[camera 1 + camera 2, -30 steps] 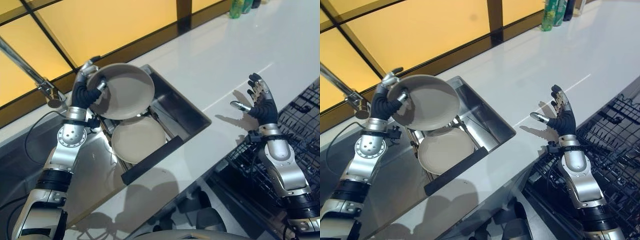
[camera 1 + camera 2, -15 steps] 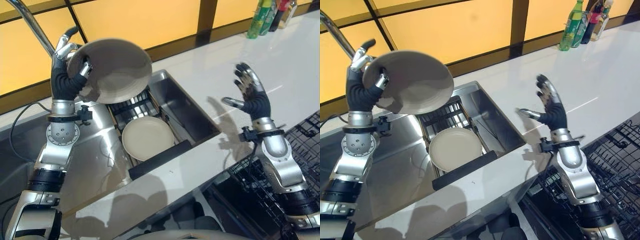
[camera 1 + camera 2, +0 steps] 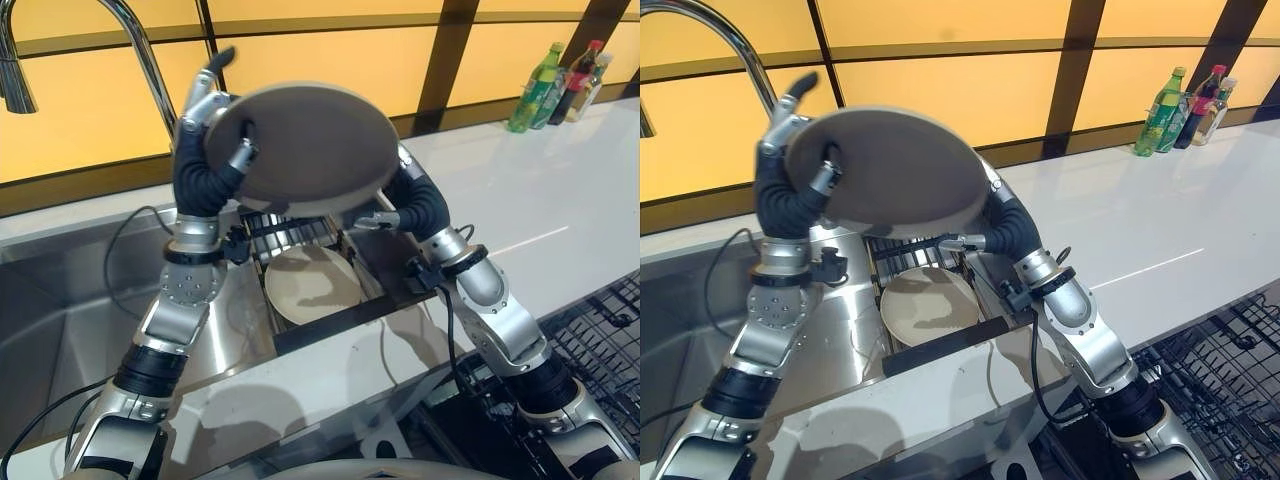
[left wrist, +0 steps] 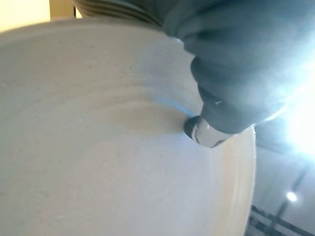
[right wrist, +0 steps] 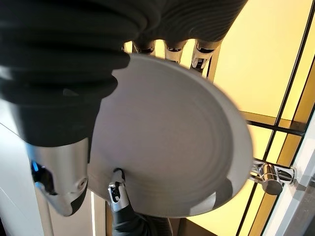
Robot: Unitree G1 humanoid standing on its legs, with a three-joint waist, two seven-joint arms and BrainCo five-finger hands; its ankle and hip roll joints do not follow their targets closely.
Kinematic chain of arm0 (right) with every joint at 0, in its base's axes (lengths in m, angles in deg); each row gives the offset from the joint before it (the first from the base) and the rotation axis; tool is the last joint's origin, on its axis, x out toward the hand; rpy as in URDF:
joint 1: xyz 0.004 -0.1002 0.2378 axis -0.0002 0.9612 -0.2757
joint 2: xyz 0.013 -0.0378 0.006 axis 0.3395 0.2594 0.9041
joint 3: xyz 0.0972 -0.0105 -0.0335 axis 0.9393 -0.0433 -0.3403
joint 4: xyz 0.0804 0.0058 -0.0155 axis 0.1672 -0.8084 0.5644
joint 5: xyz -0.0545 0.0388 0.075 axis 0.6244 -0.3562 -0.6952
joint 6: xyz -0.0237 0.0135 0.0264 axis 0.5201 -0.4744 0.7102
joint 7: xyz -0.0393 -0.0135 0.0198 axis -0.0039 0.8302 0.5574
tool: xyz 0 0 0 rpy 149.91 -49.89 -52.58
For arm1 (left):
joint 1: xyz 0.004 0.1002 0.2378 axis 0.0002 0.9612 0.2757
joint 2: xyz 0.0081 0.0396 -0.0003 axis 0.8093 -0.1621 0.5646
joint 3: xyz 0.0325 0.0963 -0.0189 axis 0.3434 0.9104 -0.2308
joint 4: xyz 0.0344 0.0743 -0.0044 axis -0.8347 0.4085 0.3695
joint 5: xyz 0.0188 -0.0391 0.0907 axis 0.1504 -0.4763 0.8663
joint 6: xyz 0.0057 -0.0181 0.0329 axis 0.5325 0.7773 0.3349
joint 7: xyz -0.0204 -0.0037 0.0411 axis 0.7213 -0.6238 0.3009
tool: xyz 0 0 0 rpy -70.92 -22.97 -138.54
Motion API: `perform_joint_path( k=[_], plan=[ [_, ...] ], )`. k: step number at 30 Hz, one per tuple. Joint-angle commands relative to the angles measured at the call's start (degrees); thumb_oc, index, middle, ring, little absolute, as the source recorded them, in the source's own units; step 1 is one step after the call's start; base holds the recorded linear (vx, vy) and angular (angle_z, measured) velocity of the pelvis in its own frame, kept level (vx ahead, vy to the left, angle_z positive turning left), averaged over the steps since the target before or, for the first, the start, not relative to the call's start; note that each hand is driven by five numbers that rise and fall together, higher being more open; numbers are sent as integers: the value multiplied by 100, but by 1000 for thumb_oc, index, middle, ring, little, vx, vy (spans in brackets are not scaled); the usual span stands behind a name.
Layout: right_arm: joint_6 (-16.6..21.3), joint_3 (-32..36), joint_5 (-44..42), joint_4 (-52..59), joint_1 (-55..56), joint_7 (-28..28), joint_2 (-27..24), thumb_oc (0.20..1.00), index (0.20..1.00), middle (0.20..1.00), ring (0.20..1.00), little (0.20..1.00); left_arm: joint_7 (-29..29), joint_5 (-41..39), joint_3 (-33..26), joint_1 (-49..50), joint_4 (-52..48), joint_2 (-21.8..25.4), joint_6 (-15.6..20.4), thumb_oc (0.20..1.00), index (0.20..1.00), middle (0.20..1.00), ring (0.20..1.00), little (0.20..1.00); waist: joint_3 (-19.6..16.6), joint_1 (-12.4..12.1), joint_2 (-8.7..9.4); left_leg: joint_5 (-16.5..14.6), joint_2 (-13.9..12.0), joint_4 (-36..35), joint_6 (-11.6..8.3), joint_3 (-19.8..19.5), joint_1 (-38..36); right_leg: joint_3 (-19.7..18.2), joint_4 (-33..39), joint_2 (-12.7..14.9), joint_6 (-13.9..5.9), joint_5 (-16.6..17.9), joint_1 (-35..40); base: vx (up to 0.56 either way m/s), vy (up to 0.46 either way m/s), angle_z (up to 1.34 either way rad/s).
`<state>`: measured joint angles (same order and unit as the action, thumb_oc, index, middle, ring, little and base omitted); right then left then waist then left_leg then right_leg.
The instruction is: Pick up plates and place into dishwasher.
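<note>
Plate (image 3: 305,150), held aloft over the sink (image 3: 60,300) by the left robot hand (image 3: 205,165) curling round its rim, meets the right robot hand (image 5: 59,88) cupping the far edge, whose grasp should be firm before the left lets go.

The plate (image 3: 310,150) looks like smooth, dull pottery. The sink (image 3: 60,330) and tap (image 3: 140,50) are shiny metal. The counter (image 3: 560,200) is white and glossy. The bottles (image 3: 545,85) look like shiny plastic. The rack (image 3: 600,340) is black wire.
</note>
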<state>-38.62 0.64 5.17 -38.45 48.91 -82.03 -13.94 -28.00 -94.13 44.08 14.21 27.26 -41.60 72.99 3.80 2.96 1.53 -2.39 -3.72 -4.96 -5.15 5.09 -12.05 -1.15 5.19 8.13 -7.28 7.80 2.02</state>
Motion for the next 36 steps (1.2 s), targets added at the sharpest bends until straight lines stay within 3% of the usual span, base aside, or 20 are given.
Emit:
perform_joint_path(
  k=[1,7,15,16,17,18,36],
  plan=[
    [163,-124,-110,533,-560,20,50,1000,1000,1000,1000,1000,-246,-198,329,-493,-272,54,21,200,200,200,200,200,-190,-33,12,-295,43,352,160,-159,447,121,-460,132,-218,-789,192,0,0,0],
    [278,-306,-258,465,-835,303,188,1000,1000,1000,1000,1000,-294,-163,512,-575,-288,104,41,200,200,200,200,200,-215,-73,9,-321,70,375,186,-146,446,106,-455,136,-226,-785,198,0,0,0],
    [176,-350,-298,515,-929,195,201,1000,1000,1000,1000,1000,-397,-209,445,-465,-254,174,121,200,200,200,200,200,-291,-99,3,-347,84,387,211,-135,442,55,-457,145,-241,-786,193,0,0,0],
    [132,-356,-342,504,-927,134,192,834,834,834,834,834,-395,-220,438,-464,-226,165,154,200,200,200,200,200,-298,-99,7,-347,88,392,217,-136,447,55,-461,148,-240,-784,189,0,0,0],
    [114,-360,-354,502,-928,116,189,492,492,492,492,492,-392,-227,440,-468,-221,163,160,200,200,200,200,200,-301,-99,9,-347,89,392,218,-137,450,54,-461,148,-240,-782,187,0,0,0],
    [85,-380,-360,472,-914,-11,174,200,200,200,200,200,-425,-263,436,-466,-207,151,172,200,200,200,200,200,-305,-100,16,-344,88,385,217,-147,450,58,-462,153,-246,-780,183,0,0,0],
    [-52,-373,-216,427,-843,-18,145,200,200,200,200,200,-282,-246,504,-489,-150,35,-31,200,200,200,200,200,-317,-64,18,-301,40,306,211,-117,417,73,-456,115,-218,-822,237,-7,0,0]
  ],
)
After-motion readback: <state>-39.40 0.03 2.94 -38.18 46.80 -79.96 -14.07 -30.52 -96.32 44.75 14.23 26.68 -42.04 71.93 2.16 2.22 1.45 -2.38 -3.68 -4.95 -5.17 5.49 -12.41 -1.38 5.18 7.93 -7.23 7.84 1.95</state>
